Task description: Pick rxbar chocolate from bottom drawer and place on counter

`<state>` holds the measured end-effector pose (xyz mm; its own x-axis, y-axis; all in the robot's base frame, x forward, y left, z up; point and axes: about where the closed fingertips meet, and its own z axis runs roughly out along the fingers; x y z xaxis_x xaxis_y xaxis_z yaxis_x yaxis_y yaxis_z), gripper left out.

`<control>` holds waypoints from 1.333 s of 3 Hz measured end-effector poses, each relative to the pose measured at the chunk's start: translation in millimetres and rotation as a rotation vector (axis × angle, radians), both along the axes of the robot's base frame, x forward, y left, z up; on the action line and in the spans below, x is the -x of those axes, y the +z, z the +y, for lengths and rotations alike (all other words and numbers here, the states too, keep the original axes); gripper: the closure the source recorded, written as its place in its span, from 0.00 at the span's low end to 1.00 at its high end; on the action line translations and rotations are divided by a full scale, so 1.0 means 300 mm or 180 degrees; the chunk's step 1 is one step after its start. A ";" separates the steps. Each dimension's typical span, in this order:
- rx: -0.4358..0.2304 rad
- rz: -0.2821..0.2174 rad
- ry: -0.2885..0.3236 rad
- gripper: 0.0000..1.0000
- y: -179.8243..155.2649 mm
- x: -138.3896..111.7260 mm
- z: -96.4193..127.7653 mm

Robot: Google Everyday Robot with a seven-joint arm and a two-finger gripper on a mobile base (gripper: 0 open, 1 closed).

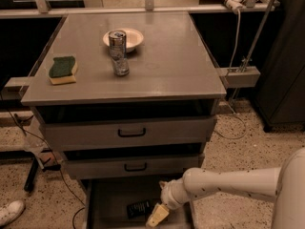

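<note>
Below the tabletop's (171,66) front edge, in the bottom drawer (107,199), the rxbar chocolate (137,208) lies just left of the hand (157,216), which is open and empty.

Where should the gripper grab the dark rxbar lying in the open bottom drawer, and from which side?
Probably pinch the rxbar chocolate across its short width, near the middle, coming down from above: it lies flat on the floor of the bottom drawer, so only its long edges are free. The gripper is right beside it in the drawer.
</note>
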<state>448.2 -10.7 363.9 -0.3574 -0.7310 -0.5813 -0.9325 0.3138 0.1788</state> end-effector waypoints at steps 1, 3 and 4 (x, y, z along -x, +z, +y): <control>-0.0293 0.0090 0.0222 0.00 -0.147 0.015 0.063; -0.0363 0.0086 0.0280 0.00 -0.205 0.009 0.089; -0.0394 0.0017 0.0364 0.00 -0.270 -0.035 0.109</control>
<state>458.7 22.2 283.0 -0.2793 -0.6900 -0.6678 -0.9598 0.1810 0.2144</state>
